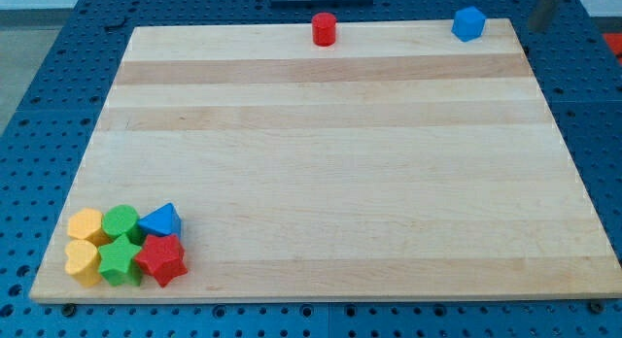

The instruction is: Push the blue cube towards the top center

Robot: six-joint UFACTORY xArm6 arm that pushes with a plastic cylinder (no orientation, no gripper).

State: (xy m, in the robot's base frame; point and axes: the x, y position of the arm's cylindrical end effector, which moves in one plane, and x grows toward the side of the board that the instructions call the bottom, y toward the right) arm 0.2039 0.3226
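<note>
The blue cube (pixel 468 23) sits at the counter's (pixel 330 163) top right corner, well to the view's right of the red cylinder (pixel 324 29), which marks roughly the top center. So the push looks not yet begun; the whole slide leftward is left. My tip (pixel 537 27) shows as a dark rod just right of the cube, off the counter's edge, apart from it. There is no claw on this rod.
</note>
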